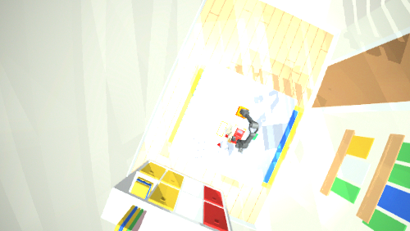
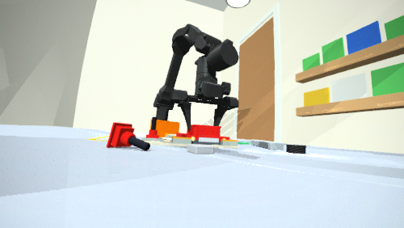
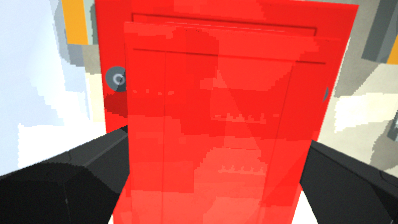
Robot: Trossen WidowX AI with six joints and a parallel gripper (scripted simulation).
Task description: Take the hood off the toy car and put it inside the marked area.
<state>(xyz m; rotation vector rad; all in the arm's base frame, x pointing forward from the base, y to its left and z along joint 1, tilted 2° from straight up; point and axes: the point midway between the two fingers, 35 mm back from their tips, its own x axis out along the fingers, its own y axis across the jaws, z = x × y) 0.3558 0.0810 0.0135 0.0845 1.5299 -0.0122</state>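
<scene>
The toy car (image 1: 239, 133) (image 3: 112, 25) is red, low and flat, and lies below the arm. Its hood (image 3: 225, 100) (image 2: 205, 131) is a red raised panel, still down on the car body. My gripper (image 3: 215, 139) (image 2: 203, 127) points down with one finger on each side of the hood. In the wrist view both fingertips press against the hood's side edges, so it is shut on the hood. The fingertips' lowest parts are hidden behind red parts in the exterior view. The marked area (image 1: 218, 128) (image 2: 97, 139) is a thin yellow outline beside the car.
A red block with a black rod (image 2: 139, 142) lies near the car. A grey block (image 2: 199, 149) lies in front of it. A black ribbed piece (image 2: 296, 149) lies to the right in the exterior view. An orange box (image 2: 170, 128) stands by the arm's base.
</scene>
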